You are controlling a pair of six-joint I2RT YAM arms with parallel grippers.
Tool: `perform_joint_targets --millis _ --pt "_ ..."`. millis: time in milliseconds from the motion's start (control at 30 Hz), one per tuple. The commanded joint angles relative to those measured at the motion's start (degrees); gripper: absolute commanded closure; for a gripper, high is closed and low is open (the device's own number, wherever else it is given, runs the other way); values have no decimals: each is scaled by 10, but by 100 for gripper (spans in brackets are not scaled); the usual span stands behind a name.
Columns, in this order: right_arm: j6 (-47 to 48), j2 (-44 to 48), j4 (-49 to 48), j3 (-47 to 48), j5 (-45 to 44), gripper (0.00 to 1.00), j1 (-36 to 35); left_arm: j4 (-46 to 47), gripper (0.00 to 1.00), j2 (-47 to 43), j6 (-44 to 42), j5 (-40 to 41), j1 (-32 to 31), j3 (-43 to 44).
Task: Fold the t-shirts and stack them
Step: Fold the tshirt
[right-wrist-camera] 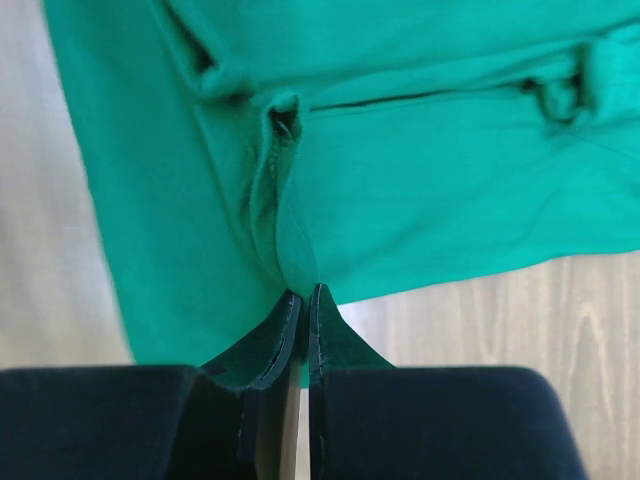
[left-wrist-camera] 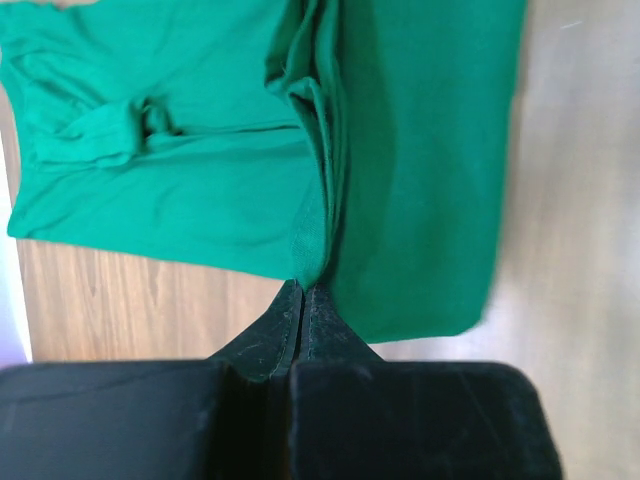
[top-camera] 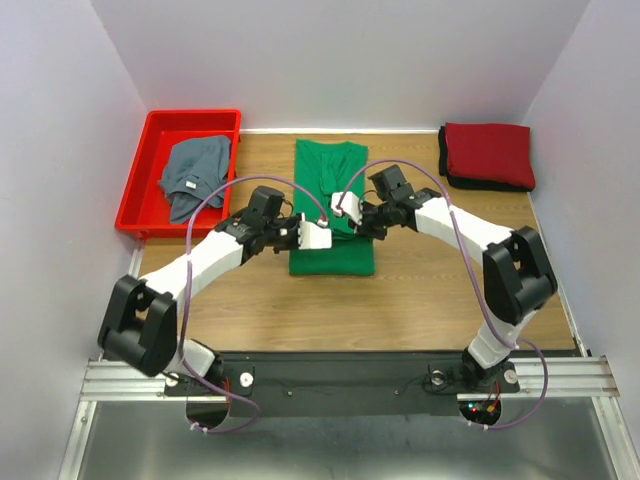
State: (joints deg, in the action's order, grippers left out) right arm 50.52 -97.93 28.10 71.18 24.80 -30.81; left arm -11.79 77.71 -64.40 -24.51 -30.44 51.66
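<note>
top view: the bright green t-shirt lies near the middle of the wooden table, long axis running from 12 to 6 o'clock, part folded with extra layers bunched across its middle. the left gripper reaches in from 8 o'clock and meets the shirt's left edge; the right gripper comes from 3 o'clock and meets the shirt's right edge, across from the left one. at 10 o'clock stands a red plastic bin with the grey-blue t-shirt crumpled inside; a small pale patch shows on that cloth, too small to read. at 2 o'clock, the dark red t-shirt lies folded on top of the black t-shirt, of which only an edge shows.

left wrist view: the two dark fingers are pressed together, pinching a ridge of green cloth that runs up toward 12 o'clock. green fabric spreads to both sides, with a rumpled sleeve toward 10 o'clock. bare wood shows at 8 o'clock and along 3 o'clock.

right wrist view: its fingers are closed to a thin slit, and a gathered fold of green cloth rises from their tips toward 12 o'clock. wood grain shows at 4 o'clock and at 9 o'clock.
</note>
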Motion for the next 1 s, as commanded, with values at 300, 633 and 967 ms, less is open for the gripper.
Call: perform_joint_targets --millis 300,633,967 --pt "56 -137 -1 159 53 99 53 43 100 154 -65 -35 74 144" --pt "70 -198 4 229 53 99 68 43 100 230 -79 -40 87 206" --pt "67 -235 5 273 35 65 75 57 86 285 -67 -19 96 248"
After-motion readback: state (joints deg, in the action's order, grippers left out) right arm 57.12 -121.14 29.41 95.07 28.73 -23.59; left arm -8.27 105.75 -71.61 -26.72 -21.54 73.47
